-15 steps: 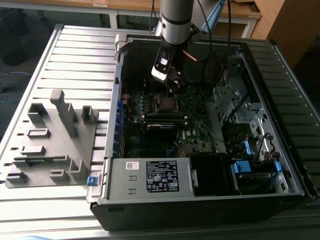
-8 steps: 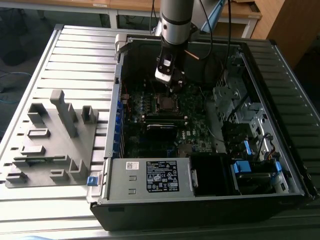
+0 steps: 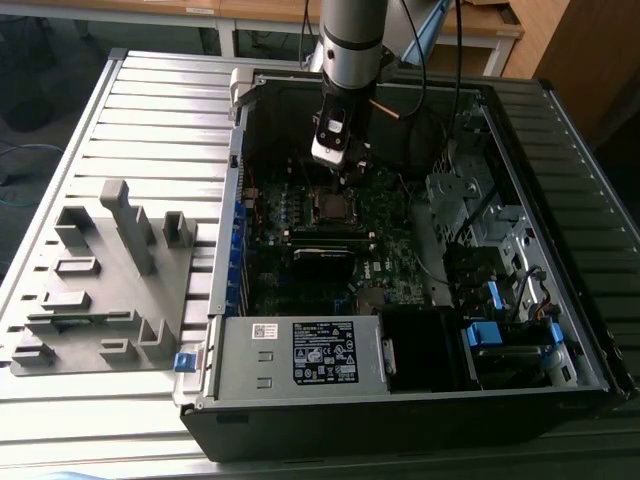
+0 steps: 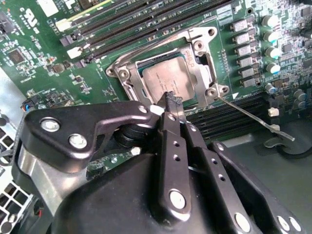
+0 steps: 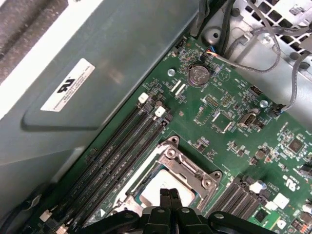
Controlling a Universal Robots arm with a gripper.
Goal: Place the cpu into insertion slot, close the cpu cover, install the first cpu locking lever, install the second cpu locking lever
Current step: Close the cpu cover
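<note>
Claw (image 3: pixel 343 163) hangs in the computer case (image 3: pixel 400 400), just above the insertion slot (image 3: pixel 330 205), in the exterior view; second wrist view: tips pressed together, holding nothing, over the cpu (image 4: pixel 158 80) lying in the slot; first wrist view: the cpu cover (image 5: pixel 187 170) lies around it.

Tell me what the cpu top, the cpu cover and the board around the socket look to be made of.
By the look, the cpu has a dull grey-silver metal top, matte with soft reflections. Over it, the cpu cover looks like bare silver sheet metal, possibly steel, with bright glints along its thin stamped edges. Around them, the circuit board is a green coated laminate, probably fibreglass, slightly glossy with fine traces.
</note>
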